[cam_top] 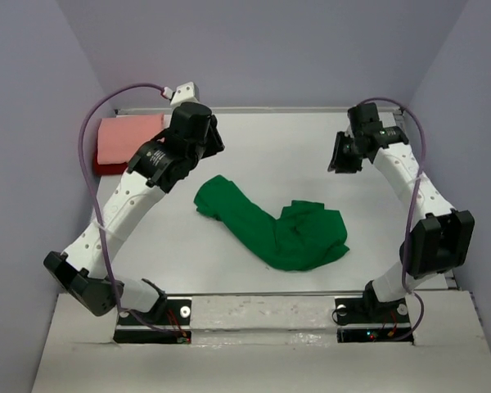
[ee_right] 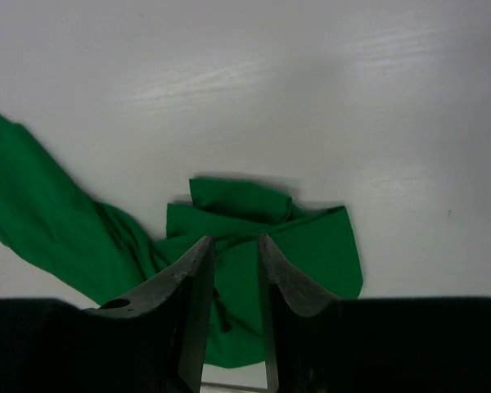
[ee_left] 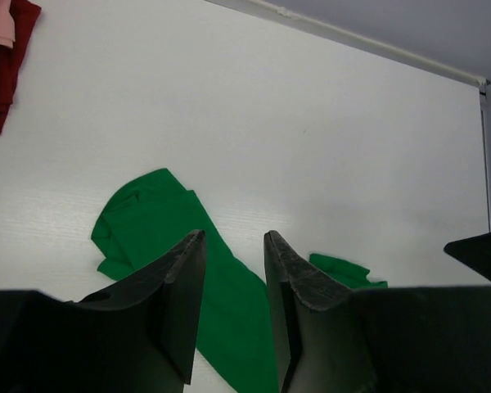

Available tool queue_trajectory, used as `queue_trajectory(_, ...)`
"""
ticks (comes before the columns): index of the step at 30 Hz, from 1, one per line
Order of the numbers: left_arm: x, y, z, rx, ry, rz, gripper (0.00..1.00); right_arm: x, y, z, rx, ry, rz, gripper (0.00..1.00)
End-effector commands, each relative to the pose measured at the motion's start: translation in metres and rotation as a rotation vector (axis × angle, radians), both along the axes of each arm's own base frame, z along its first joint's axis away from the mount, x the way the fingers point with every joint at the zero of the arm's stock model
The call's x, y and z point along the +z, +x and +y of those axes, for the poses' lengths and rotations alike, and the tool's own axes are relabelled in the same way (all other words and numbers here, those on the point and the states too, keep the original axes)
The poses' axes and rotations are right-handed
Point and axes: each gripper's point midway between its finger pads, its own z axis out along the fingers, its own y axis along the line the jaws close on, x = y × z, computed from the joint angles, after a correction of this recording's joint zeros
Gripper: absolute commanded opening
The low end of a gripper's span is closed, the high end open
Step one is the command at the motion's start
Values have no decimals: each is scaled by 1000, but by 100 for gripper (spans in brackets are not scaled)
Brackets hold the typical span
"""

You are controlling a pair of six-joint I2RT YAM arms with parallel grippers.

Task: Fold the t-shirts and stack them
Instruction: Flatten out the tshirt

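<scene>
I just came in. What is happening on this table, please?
Two robot arms are folding and stacking t-shirts. The green t-shirt lies crumpled in the middle of the table, not yet folded. The left gripper and the right gripper both hang above it with jaws apart, holding nothing. At the far left corner, the salmon-pink t-shirt lies folded on top of the dark red t-shirt.
</scene>
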Motion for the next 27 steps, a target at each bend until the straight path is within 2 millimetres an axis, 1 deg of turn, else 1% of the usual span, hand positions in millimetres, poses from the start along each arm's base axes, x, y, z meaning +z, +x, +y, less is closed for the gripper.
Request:
queue_trajectory(1,-9,6,-6,-34,-39,3,45,-42,-15,36,97,180,45,33)
queue_trajectory(2,-20,8,-4,-43,-39,27,45,-64,-26,36,92,182,100,33)
queue_trajectory(3,-25,13,-5,-53,-40,33,45,-70,-27,35,87,178,97,33)
queue_trajectory(4,-34,15,-6,-68,-37,55,45,-76,-29,30,75,159,100,34)
queue_trajectory(6,-44,21,-7,-85,-47,77,45,-82,-33,26,68,140,108,36)
queue_trajectory(7,-48,22,-7,-90,-46,84,46,-83,-34,28,86,143,112,41)
queue_trajectory(8,-56,24,-6,-91,-45,99,46,-85,-34,28,92,142,123,42)
queue_trajectory(9,-58,28,-5,-96,-62,101,46,-92,-34,28,90,139,147,43)
queue_trajectory(10,-61,29,-4,-101,-65,109,46,-96,-37,33,111,158,165,45)
queue_trajectory(13,-57,31,-3,-104,-69,94,46,-113,-42,32,107,154,211,46)
queue_trajectory(15,-53,31,-3,-110,-75,86,46,-122,-43,25,81,119,227,49)
queue_trajectory(16,-54,32,-1,-109,-69,89,46,-134,-45,18,54,104,259,50)
queue_trajectory(17,-53,33,0,-107,-68,89,46,-140,-46,16,34,116,274,50)
queue_trajectory(19,-53,33,3,-104,-61,92,46,-146,-41,12,-8,191,267,50)
queue_trajectory(20,-53,34,6,-99,-62,91,46,-149,-47,8,-32,262,281,50)
queue_trajectory(21,-51,33,6,-100,-67,86,46,-147,-45,5,-41,284,264,50)
queue_trajectory(22,-51,33,7,-106,-61,83,46,-147,-43,-2,-67,269,256,50)
queue_trajectory(23,-50,33,9,-104,-58,83,46,-146,-42,-4,-70,257,247,50)
queue_trajectory(24,-53,32,10,-103,-52,89,46,-144,-41,-13,-90,260,241,50)
queue_trajectory(26,-55,32,12,-102,-47,91,46,-144,-41,-20,-109,247,241,50)
queue_trajectory(27,-55,33,14,-97,-47,84,46,-143,-41,-26,-124,231,235,50)
